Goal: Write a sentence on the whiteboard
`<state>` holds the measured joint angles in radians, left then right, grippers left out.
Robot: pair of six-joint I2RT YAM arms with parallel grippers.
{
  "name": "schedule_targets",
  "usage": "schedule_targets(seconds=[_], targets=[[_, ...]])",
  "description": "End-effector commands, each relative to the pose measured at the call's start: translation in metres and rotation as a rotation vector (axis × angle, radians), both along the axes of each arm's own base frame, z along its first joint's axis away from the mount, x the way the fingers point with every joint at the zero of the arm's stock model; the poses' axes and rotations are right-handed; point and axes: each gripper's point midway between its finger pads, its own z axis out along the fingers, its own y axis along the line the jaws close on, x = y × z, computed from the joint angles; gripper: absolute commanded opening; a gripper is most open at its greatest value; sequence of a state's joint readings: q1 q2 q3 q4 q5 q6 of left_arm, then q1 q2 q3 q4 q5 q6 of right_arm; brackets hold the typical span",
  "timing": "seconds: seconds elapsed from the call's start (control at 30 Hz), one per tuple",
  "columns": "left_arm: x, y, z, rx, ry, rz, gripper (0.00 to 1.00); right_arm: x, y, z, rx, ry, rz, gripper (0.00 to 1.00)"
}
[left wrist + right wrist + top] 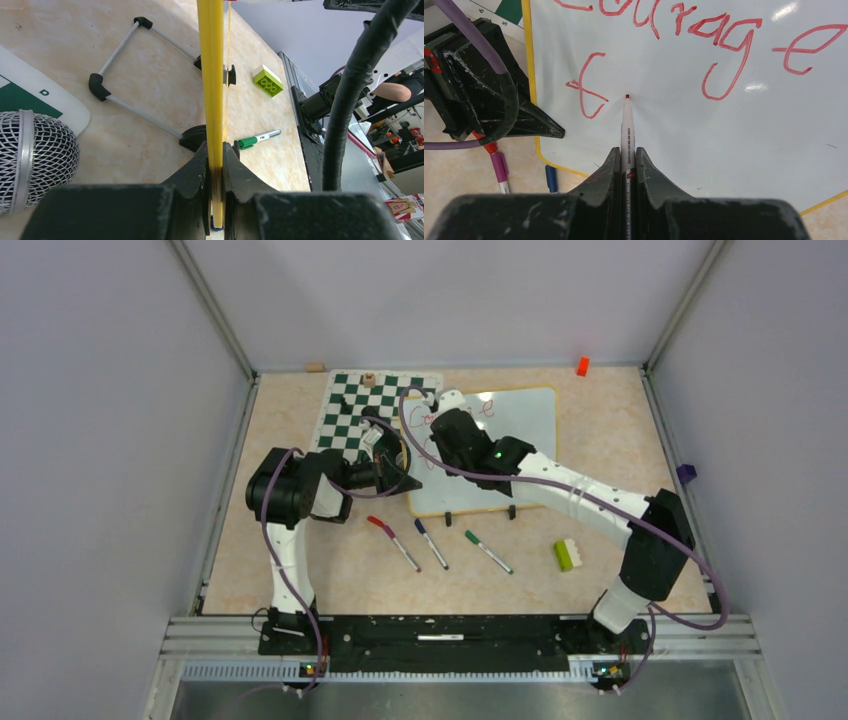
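The whiteboard (520, 435) stands tilted at the table's middle back, its white face (734, 150) edged in yellow. The sentence (719, 35) in red reads "Courage" on the top line, with a lone "t" (586, 87) starting the line below. My right gripper (627, 150) is shut on a red marker (627, 125), and the red tip touches the board just right of the "t". My left gripper (216, 150) is shut on the board's yellow rim (210, 75) at its left edge, and in the top view this gripper (400, 475) sits between board and chess mat.
A green-and-white chess mat (370, 410) lies left of the board. Red (392, 542), blue (431, 543) and green (488, 551) markers lie in front, next to a green-and-white brick (568, 555). An orange block (582, 366) sits at the back wall. The board's wire stand (135, 70) rests behind it.
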<state>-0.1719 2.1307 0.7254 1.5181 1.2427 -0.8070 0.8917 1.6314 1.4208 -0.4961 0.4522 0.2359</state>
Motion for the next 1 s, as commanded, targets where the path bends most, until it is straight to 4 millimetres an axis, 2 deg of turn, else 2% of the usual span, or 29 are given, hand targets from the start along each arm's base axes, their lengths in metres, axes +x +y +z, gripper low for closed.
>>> schedule_targets(seconds=[0.0, 0.13, 0.3, 0.53, 0.73, 0.97], targets=[[0.000, 0.001, 0.018, -0.012, -0.171, -0.009, 0.00, 0.012, 0.006, 0.011, 0.018, -0.038, -0.011, 0.00], [0.000, 0.001, 0.018, -0.012, -0.173, -0.009, 0.00, 0.012, 0.011, 0.004, 0.016, -0.025, 0.004, 0.00], [0.001, 0.001, 0.018, -0.012, -0.174, -0.010, 0.00, 0.003, 0.013, -0.008, 0.015, 0.014, 0.042, 0.00], [0.001, 0.001, 0.017, -0.011, -0.169, -0.010, 0.00, -0.011, -0.001, -0.018, -0.007, 0.048, 0.053, 0.00], [0.001, 0.001, 0.018, -0.012, -0.172, -0.009, 0.00, -0.006, -0.022, -0.009, -0.059, 0.009, -0.019, 0.00], [0.000, 0.001, 0.018, -0.012, -0.172, -0.010, 0.00, 0.010, -0.017, 0.007, -0.041, -0.030, -0.046, 0.00]])
